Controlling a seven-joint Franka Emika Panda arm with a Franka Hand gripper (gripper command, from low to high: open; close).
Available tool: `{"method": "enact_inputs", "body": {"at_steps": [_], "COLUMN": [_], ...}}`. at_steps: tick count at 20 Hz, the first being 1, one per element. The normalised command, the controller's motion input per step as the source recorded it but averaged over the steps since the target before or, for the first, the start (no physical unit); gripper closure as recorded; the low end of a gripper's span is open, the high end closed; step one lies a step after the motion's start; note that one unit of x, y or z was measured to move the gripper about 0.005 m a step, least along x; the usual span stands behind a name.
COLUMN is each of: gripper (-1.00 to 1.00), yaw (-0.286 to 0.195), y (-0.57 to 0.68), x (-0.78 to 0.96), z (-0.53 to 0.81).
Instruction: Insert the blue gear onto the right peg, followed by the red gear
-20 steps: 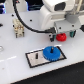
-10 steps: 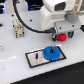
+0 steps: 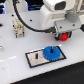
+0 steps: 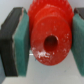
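From the exterior view, the blue gear point(image 3: 51, 52) already sits on the base plate point(image 3: 34, 59), toward the exterior view's right, apparently on the right peg, which shows through its hub. The gripper point(image 3: 63, 36) hangs above and beside it with the red gear point(image 3: 64, 36)

In the wrist view the teal pads point(image 4: 21, 42) are clamped on the red gear's point(image 4: 50, 41) smooth hub, either side of its hub hole. It looks like stiff, light plastic, probably slick, so a hub grip seems sound

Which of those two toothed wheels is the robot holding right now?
The red gear, the smaller one, is clamped between the tool's teal pads. The wider blue gear already lies on the white base plate, untouched.
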Motion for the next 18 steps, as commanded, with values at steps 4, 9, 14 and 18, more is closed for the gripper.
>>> {"method": "enact_inputs", "body": {"at_steps": [4,9,14,18], "gripper": [1.00,1.00,1.00,1.00], "yaw": [0.000,0.000,0.000,0.000], "y": [-0.01,-0.07,-0.31,-0.45], "x": [0.40,0.49,0.55,0.54], "z": [0.61,0.57,0.43,0.32]}}
